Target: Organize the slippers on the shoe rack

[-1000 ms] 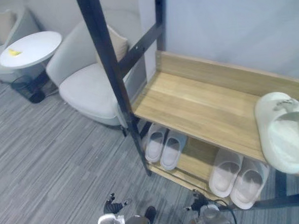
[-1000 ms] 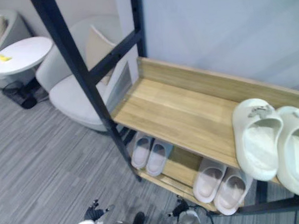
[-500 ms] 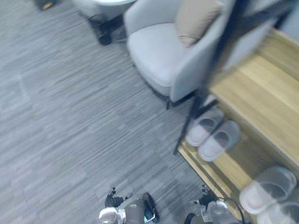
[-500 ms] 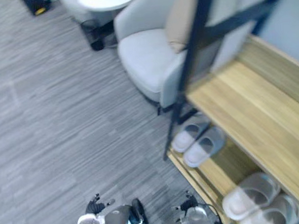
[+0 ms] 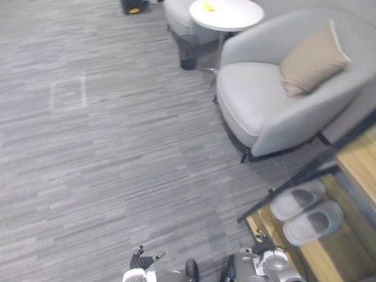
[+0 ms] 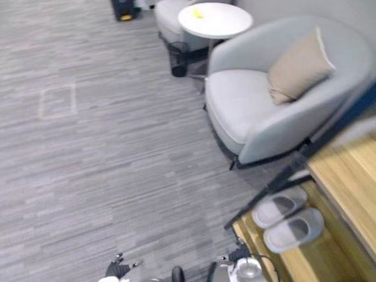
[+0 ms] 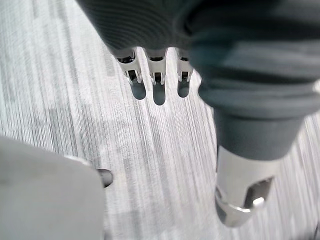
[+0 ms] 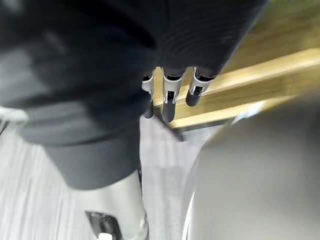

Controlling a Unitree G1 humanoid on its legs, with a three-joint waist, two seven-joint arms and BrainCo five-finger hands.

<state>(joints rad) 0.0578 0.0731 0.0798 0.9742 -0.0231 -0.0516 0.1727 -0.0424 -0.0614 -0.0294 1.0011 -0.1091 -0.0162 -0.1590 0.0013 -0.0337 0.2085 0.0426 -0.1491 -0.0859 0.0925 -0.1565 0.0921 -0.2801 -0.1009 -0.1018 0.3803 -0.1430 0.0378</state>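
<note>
A pair of grey slippers (image 5: 298, 199) (image 5: 313, 221) lies side by side on the lower wooden shelf (image 5: 313, 261) of the shoe rack (image 6: 356, 182), at the lower right of the eye views. A dark slanting bar of the rack's frame (image 5: 317, 166) crosses above them. My left hand (image 7: 158, 85) hangs over grey carpet with straight fingers and holds nothing. My right hand (image 8: 170, 97) hangs the same way, fingers straight and empty, with the rack's wooden boards (image 8: 260, 65) just beyond its fingertips.
A grey armchair (image 5: 262, 104) with a tan cushion (image 5: 312, 60) stands right beside the rack. Behind it are a round white table (image 5: 226, 12) with a small yellow thing (image 5: 210, 6), a dark bin (image 5: 187, 51) and a second armchair (image 5: 183, 4). Grey carpet (image 5: 99, 153) spreads to the left.
The camera has swung left: the white slippers on the rack's upper shelf have left the picture, and the armchair and open carpet have come in. The slippers themselves have not moved.
</note>
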